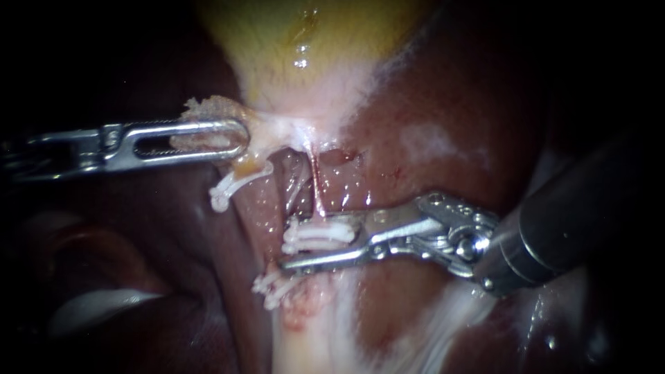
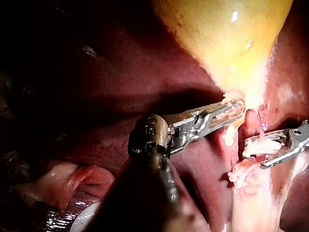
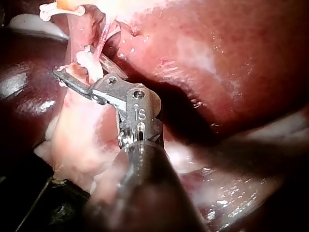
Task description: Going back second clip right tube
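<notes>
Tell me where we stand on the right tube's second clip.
Done, apparently: a white clip sits across the right tube, with a lower clip beneath. In hand: the right instrument, jaws open around the white clip; the left instrument grips the gallbladder neck. Left: back the right instrument out.

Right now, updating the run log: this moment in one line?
left instrument shut on tissue | right instrument open around clip on tube
</notes>
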Tool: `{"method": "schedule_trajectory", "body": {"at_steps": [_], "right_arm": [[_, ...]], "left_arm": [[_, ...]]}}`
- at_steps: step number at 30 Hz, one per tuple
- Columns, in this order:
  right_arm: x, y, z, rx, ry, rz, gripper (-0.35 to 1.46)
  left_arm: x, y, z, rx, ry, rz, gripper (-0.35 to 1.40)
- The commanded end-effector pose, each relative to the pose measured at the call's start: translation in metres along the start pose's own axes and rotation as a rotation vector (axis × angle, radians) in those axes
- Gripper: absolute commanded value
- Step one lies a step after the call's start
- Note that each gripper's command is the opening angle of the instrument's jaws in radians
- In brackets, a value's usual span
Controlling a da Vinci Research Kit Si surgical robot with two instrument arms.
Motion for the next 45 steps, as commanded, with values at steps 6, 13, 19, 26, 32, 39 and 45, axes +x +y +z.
{"method": "schedule_trajectory", "body": {"at_steps": [6,13,19,26,32,39,45], "right_arm": [[-0.0016,0.0015,0.0003,-0.012,-0.001,-0.027,0.5],[-0.002,0.0022,-0.0001,-0.016,-0.002,-0.034,0.5],[-0.0019,0.0019,-0.0003,-0.014,-0.003,-0.045,0.5],[-0.002,0.0017,-0.002,-0.018,-0.012,-0.168,0.5],[-0.0018,0.0016,-0.0045,-0.024,-0.025,-0.334,0.5],[0.0,0.0009,-0.0088,-0.007,-0.034,-0.425,0.5],[0.0026,-0.0013,-0.0126,-0.011,-0.037,-0.455,0.5]], "left_arm": [[0.0,-0.0001,0.0,0.0,0.0,0.0,-0.35],[0.0,-0.0002,0.0,0.0,0.0,0.0,-0.35],[0.0,-0.0002,0.0,0.0,0.0,0.0,-0.35],[0.0,-0.0002,0.0,0.0,0.0,0.0,-0.35],[0.0,-0.0001,0.0,0.0,0.0,0.0,-0.35],[0.0,-0.0001,0.0,0.0,0.0,0.0,-0.35],[0.0,-0.0001,0.0,0.0,0.0,0.0,-0.35]]}}
